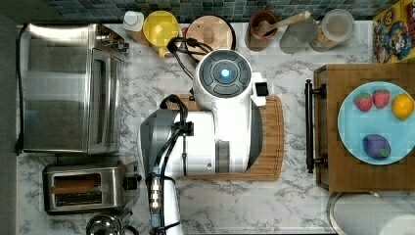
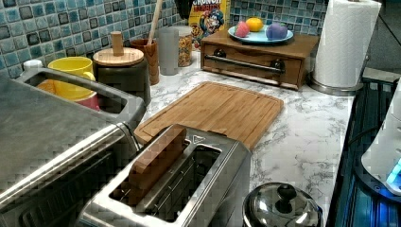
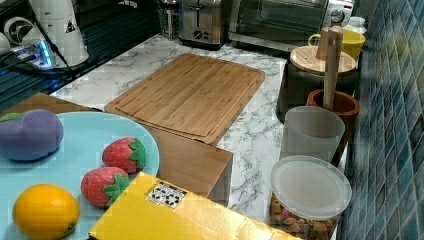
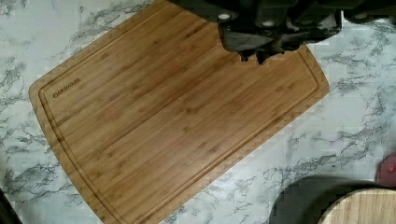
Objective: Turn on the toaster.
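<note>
Currently the toaster (image 1: 87,188) stands at the lower left of the top view, on the marble counter (image 1: 293,63), just below the large toaster oven (image 1: 71,88) and well apart from the arm's wrist. A brown slice (image 2: 158,158) stands in one of its two slots, rising above the slot's rim in the left view; the other slot holds nothing that can be seen. Its black lever knob (image 1: 131,183) sits on the end facing the arm (image 1: 215,127) in the top view. A shiny steel lid with a black knob (image 2: 283,205) stands just beside the toaster.

The arm hangs over the bamboo cutting board (image 1: 274,142), which lies flat in the middle of the counter. In the wrist view the gripper (image 4: 254,55) appears as a dark mass above one edge of the board, touching nothing, with nothing in its hold; whether the fingers are spread or closed cannot be told.

Along the tiled back wall stand a yellow cup (image 1: 160,28), a dark canister with a wooden lid (image 1: 211,32), a brown holder with a wooden utensil (image 1: 264,27), a translucent cup (image 3: 311,132) and a lidded jar of cereal (image 3: 310,195). At the top view's right a wooden drawer box (image 1: 342,171) carries a light blue plate (image 1: 352,132) with two strawberries (image 1: 372,100), a lemon (image 1: 403,106) and a purple fruit (image 1: 377,146).
</note>
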Controlling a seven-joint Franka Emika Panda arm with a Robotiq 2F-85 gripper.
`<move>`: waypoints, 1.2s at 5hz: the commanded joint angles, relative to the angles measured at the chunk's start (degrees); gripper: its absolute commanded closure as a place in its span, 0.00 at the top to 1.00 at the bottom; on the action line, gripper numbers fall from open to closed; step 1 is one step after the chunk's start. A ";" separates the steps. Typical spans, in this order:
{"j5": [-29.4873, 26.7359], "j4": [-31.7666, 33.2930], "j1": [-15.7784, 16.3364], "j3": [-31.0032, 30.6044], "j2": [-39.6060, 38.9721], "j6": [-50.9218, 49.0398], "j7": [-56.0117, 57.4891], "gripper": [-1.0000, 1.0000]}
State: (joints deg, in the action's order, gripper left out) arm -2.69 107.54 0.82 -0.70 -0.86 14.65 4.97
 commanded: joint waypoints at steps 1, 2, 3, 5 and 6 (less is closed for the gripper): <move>2.71 0.86 0.89 -3.10 -1.23 0.91 4.25 0.00; 0.45 3.84 2.91 -3.76 -1.25 2.25 10.64 0.00; -2.71 12.25 4.22 -5.89 2.78 7.60 14.91 0.00; -3.98 15.97 5.76 -8.89 2.26 8.16 19.40 0.00; -7.16 19.66 5.27 -10.75 5.28 7.98 23.10 0.00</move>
State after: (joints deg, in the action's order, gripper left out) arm -8.50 123.99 3.08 -9.67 -1.81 22.16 24.62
